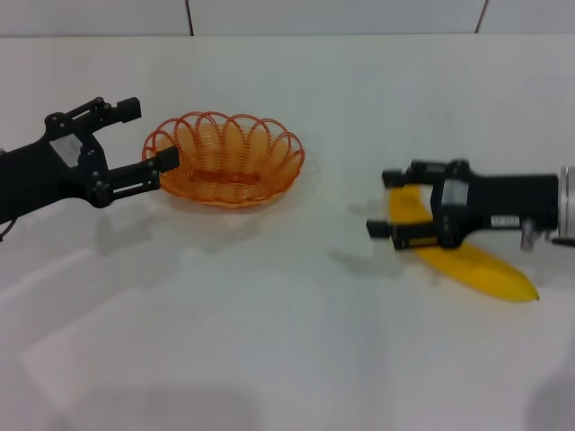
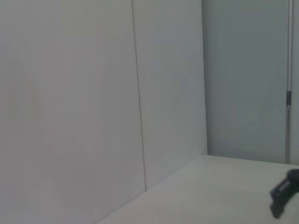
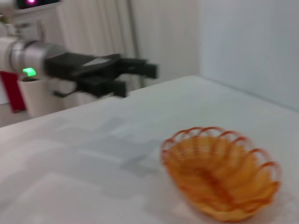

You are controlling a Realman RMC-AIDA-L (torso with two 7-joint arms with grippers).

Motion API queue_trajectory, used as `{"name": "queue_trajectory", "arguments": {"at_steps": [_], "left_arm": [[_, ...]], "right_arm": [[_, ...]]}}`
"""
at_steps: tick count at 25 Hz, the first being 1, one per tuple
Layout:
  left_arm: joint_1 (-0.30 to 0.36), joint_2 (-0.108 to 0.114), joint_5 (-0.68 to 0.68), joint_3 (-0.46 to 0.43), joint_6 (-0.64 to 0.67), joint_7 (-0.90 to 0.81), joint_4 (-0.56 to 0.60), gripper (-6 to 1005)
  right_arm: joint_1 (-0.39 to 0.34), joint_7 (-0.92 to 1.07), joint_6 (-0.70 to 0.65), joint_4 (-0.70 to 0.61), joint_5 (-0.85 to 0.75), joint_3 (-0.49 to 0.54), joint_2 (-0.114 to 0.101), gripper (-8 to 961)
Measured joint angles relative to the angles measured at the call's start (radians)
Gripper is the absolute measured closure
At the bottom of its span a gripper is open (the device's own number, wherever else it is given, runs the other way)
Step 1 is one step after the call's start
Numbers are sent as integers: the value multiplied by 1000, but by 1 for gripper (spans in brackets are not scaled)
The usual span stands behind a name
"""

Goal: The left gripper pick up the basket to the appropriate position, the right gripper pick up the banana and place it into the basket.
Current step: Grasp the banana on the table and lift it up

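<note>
The orange wire basket [image 1: 225,162] stands on the white table, left of centre. My left gripper [image 1: 145,135] is open in the air, above and to the left of the basket. The right wrist view shows the left gripper [image 3: 135,77] and the empty basket [image 3: 222,179]. The yellow banana [image 1: 476,265] lies flat on the table at the right. My right gripper [image 1: 388,203] is open, in the air above the banana's left end.
The white table [image 1: 269,341] runs to a white wall at the back. A small black part [image 2: 282,196] shows at the edge of the left wrist view, above the table. A red and white object [image 3: 18,93] stands behind the table in the right wrist view.
</note>
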Motion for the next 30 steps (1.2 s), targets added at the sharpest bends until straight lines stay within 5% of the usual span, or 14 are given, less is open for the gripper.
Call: {"name": "queue_trajectory", "arguments": {"at_steps": [7,16,30], "left_arm": [[-14,-2,20,-2,-4,6,-10,142],[-5,-2,11,-38,-12,8,-12,142],[7,1,10,-66,-12,9,-14,142]], "right_arm": [[-2,93,61,-117,32,-51,10,93],[-166,357,308,-463,119,-430,9,93],[-221,746,342,-714,-177,-627,5,94]]}}
